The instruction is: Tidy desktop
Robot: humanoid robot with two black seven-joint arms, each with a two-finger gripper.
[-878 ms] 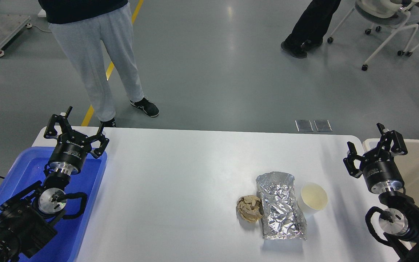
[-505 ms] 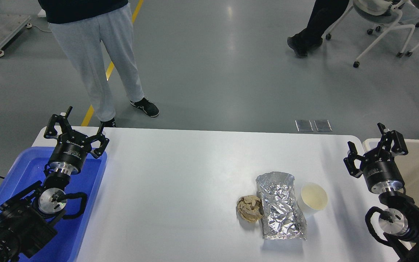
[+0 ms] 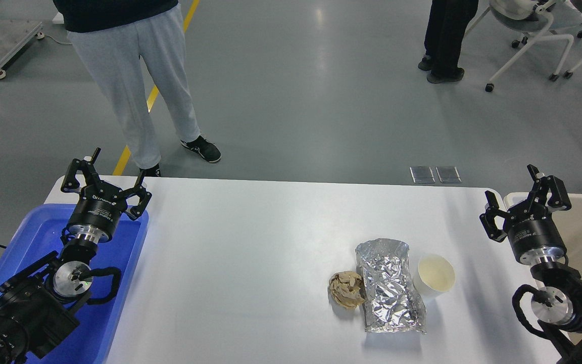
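My left gripper (image 3: 105, 177) hangs jaws apart over the blue plastic tray (image 3: 28, 237) at nine o'clock. On the glossy white counter (image 3: 250, 253), the crumpled brown paper ball (image 3: 346, 289), creased silver foil pouch (image 3: 389, 285) and small white paper cup (image 3: 436, 274) crowd together at five o'clock. My right gripper (image 3: 523, 199), jaws apart at three o'clock, could tip the cup reaching in.

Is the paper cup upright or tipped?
Upright. The paper cup stands on the desktop with its round mouth facing up, beside the foil bag.

No legible text anywhere

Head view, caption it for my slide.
Open grippers left and right flank white desktop holding crumpled silver foil bag.
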